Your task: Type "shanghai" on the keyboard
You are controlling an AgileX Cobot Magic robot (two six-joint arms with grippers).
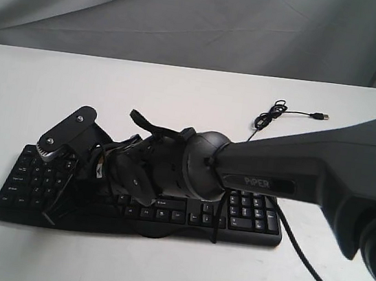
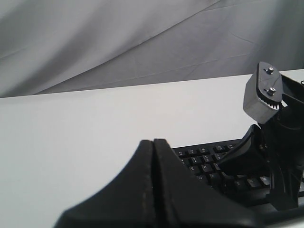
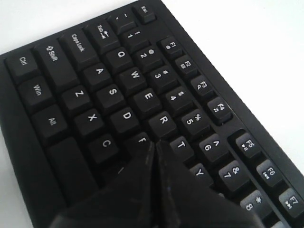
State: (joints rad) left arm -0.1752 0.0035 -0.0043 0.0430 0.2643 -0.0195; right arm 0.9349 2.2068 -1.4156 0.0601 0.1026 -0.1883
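The black keyboard (image 1: 248, 211) lies flat on the white table, left of centre. My right arm reaches across it from the right. Its gripper (image 1: 53, 214) hangs over the keyboard's left half. In the right wrist view the right gripper (image 3: 154, 143) is shut with nothing in it. Its tips sit at the corner where the F, R and T keys meet, and the key under them is hidden. I cannot tell if the tips touch a key. My left gripper (image 2: 154, 141) is shut and empty, off the left end of the keyboard (image 2: 204, 159). It is out of the exterior view.
The keyboard's thin cable (image 1: 275, 114) curls on the table behind it and ends in a loose USB plug (image 1: 323, 117). A black arm cable (image 1: 310, 267) trails over the table at the front right. Grey cloth hangs behind the table.
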